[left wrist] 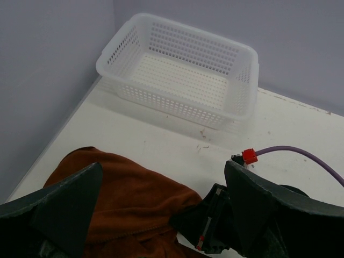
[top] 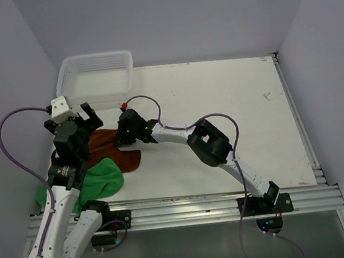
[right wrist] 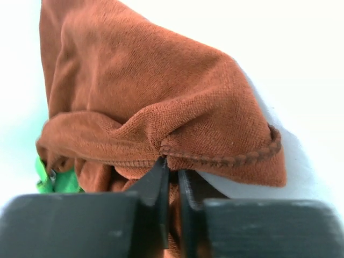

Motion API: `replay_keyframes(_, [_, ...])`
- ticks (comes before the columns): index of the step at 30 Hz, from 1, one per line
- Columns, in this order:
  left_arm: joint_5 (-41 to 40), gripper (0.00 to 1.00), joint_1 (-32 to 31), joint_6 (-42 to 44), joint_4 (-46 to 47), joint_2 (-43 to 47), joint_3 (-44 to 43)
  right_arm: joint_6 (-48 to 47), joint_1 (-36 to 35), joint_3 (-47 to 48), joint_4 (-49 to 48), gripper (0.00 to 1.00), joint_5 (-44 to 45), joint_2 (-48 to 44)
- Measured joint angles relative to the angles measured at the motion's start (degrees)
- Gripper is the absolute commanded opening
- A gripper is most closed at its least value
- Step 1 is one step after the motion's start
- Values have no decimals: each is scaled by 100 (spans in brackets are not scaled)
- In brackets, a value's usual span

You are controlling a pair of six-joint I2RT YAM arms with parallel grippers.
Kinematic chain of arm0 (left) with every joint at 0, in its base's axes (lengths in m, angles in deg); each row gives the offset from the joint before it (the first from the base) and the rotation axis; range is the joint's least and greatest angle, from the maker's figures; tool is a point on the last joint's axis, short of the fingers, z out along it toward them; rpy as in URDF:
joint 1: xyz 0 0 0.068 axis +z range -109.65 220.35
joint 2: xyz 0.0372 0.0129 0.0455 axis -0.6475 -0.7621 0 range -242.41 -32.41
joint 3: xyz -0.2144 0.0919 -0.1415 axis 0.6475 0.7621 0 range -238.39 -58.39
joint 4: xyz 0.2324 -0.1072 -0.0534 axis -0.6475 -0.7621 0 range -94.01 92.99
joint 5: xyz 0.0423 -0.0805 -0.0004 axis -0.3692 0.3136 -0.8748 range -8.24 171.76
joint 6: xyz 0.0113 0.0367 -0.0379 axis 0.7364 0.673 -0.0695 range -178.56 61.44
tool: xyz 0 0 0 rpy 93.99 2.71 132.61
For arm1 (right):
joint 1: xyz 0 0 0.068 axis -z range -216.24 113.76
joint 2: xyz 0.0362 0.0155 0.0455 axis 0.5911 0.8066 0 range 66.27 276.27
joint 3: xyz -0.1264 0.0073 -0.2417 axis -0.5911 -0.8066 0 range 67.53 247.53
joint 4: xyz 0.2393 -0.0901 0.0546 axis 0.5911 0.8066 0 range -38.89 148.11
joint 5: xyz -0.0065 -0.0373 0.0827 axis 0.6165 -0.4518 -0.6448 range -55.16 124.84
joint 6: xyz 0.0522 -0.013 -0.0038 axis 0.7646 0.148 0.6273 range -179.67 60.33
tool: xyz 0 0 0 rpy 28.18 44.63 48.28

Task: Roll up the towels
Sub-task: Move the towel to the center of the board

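The rust-brown towel [top: 114, 148] lies crumpled on the table at the left. It fills the right wrist view [right wrist: 150, 102] and shows in the left wrist view [left wrist: 118, 204]. My right gripper [top: 123, 136] is shut on the brown towel's hemmed edge, its jaws nearly together around the fabric [right wrist: 173, 172]. The bright green towel [top: 100, 181] lies bunched at the near left, partly under my left arm; a sliver shows in the right wrist view [right wrist: 51, 180]. My left gripper [top: 88, 118] hangs open above the brown towel's far left part, its fingers [left wrist: 70, 199] wide apart.
A white plastic mesh basket [top: 95, 75] stands at the back left against the wall; it also shows in the left wrist view [left wrist: 177, 70]. A purple cable with a red connector [left wrist: 248, 156] runs from the right wrist. A metal rail [top: 186, 207] lines the near table edge.
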Motion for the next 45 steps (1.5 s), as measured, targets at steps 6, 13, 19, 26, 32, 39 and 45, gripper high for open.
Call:
replay_keyframes(6, [44,100,0,0,0,-11,0,24,120,254,212,0,57,-2])
replay_keyframes(13, [166,100,0,2,2,-122,0,-223,1128,-2,732,0,-83,-1047])
replay_keyframes(19, [374,100,2,28,2,-157,0,-684,2568,-1661,872,0,-66,-3545])
replay_keyframes(26, [804,100,4,44,20,-306,0,-1126,3366,-4485,874,0,74,-5593])
replay_keyframes(32, [1172,100,4,46,31,-492,0,-1541,3539,-5711,1316,0,-81,-5530])
replay_keyframes(39, [1375,99,4,46,44,-612,0,-2098,2898,-5425,1335,0,-479,-5508])
replay_keyframes(45, [1399,99,4,46,44,-693,0,-2243,1963,-4800,1045,52,-968,-4931])
